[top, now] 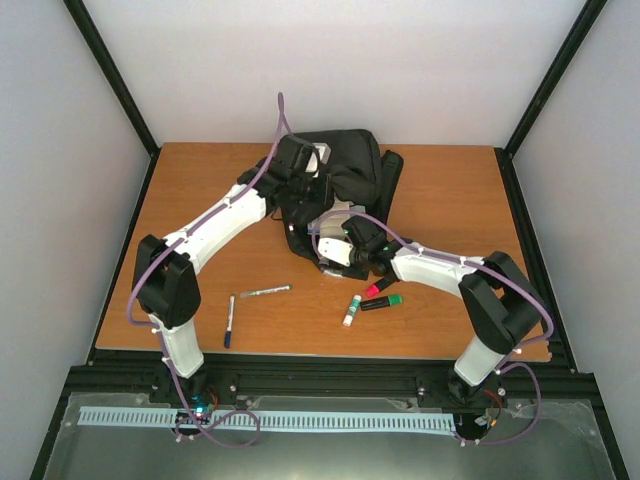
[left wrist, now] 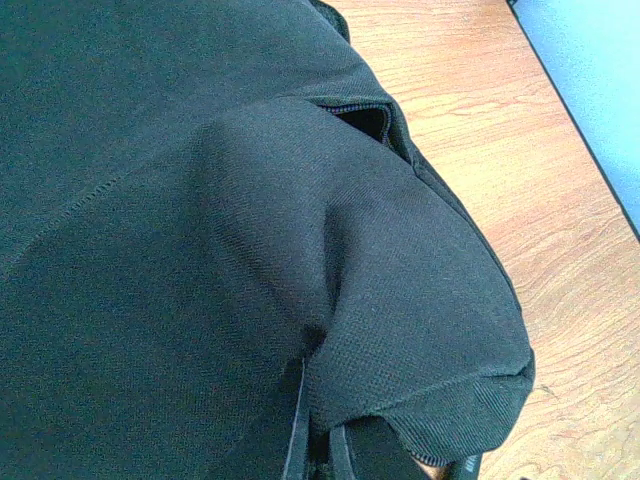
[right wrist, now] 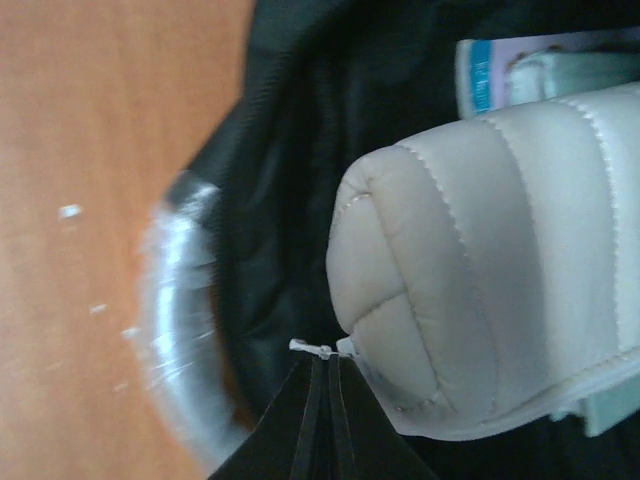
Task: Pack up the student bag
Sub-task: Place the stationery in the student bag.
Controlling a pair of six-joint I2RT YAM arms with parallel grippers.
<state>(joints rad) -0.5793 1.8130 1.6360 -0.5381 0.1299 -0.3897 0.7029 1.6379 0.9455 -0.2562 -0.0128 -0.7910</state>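
White walls and a black frame close in a wooden table (top: 450, 200), and the student bag (top: 345, 165) lies on it in the upper middle of the top view, its black fabric rumpled.

The left claw (left wrist: 315, 432) sits at the bottom edge of its wrist view. Its jaws are together, pinching a raised fold of the bag's black cloth, and a short stretch of zip gapes open at the upper middle of that frame.

The right claw (right wrist: 315, 365) is at the bag's near end with its jaws pressed together. It is clamped on the beige ribbed pouch (right wrist: 480, 260) by a small white tab (right wrist: 310, 348) at the pouch's corner. The pouch lies against the bag's dark lining. A pale blue and pink printed card or packet (right wrist: 500, 70) shows behind it at the upper right, its print too blurred to read. The grey loop handle (right wrist: 175, 300) curves along the left of that frame, over the wood.

Five writing tools lie loose on the table below the bag. At the lower left of centre there are two, a thin silver pen (top: 265, 291) and a dark pen (top: 229, 322). Three more lie close together at the lower right of centre: a white marker with a green cap (top: 351, 311), a red highlighter (top: 378, 288) and a black marker with a green end (top: 382, 302). Any lettering on them is too small to read.
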